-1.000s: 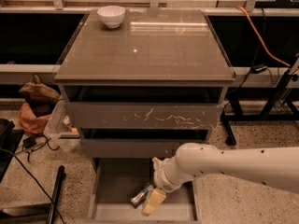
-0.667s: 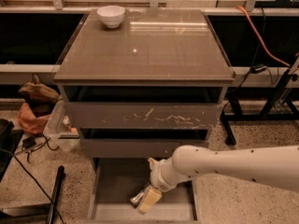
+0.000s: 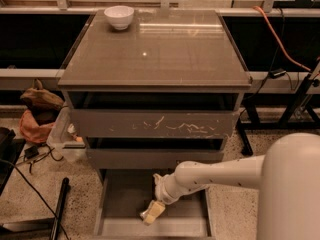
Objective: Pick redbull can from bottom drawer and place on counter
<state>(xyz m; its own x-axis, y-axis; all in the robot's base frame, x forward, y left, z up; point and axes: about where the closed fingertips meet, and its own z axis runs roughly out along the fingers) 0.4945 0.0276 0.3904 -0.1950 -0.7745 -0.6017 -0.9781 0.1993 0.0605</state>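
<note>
The bottom drawer (image 3: 120, 209) is pulled open at the foot of the cabinet, showing its flat grey-brown floor. My gripper (image 3: 152, 212) is down inside it, near the middle of the floor, at the end of the white arm that comes in from the right. A small pale patch at the gripper's lower left tip may be the redbull can (image 3: 144, 215); most of it is hidden by the gripper. The counter (image 3: 155, 49) is the glossy top of the cabinet, well above the gripper.
A white bowl (image 3: 119, 17) stands at the counter's back left corner. The scratched drawer front (image 3: 155, 125) and the middle drawer (image 3: 150, 156) overhang the open drawer. A black pole (image 3: 59, 209), cables and a plastic bin (image 3: 62, 139) lie on the floor at left.
My gripper has shifted a little to the left and lower in the drawer. The arm's upper part now fills the lower right corner.
</note>
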